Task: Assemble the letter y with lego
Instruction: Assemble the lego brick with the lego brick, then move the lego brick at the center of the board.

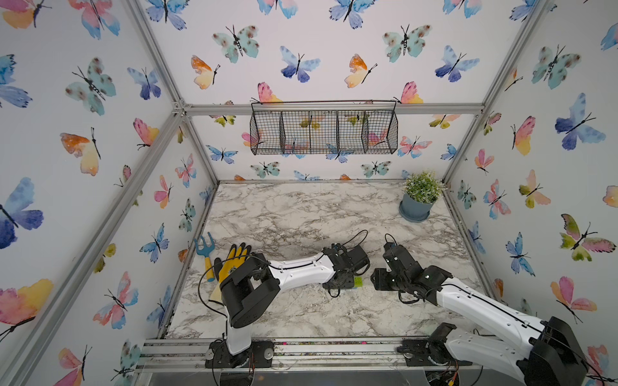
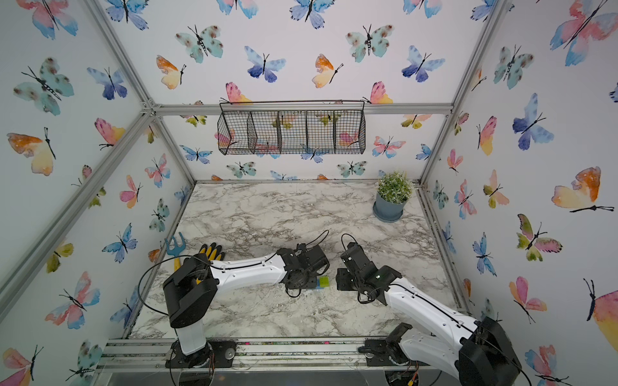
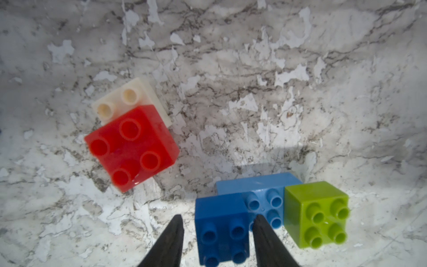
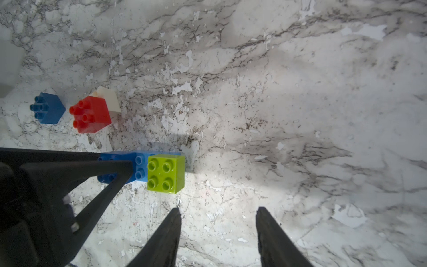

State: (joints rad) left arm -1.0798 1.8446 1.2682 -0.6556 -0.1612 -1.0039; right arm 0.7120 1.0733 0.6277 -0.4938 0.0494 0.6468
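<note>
The lego lies on the marble table (image 3: 254, 81). A red brick (image 3: 131, 148) sits half over a cream brick (image 3: 129, 97). A dark blue square (image 3: 221, 228) and a lime green brick (image 3: 316, 212) sit on the two ends of a longer blue brick (image 3: 263, 191). My left gripper (image 3: 218, 216) is open and straddles that dark blue square, with a gap at one finger. A second dark blue square (image 4: 47, 108) lies apart beside the red brick (image 4: 91, 118). My right gripper (image 4: 218, 209) hangs open over bare table near the green brick (image 4: 166, 173), which shows in both top views (image 1: 358, 281).
A potted plant (image 1: 419, 197) stands at the back right. A wire basket (image 1: 322, 132) hangs on the back wall. A yellow-and-black glove (image 1: 232, 260) and a blue-and-yellow toy fork (image 1: 208, 250) lie at the left edge, beside my left arm.
</note>
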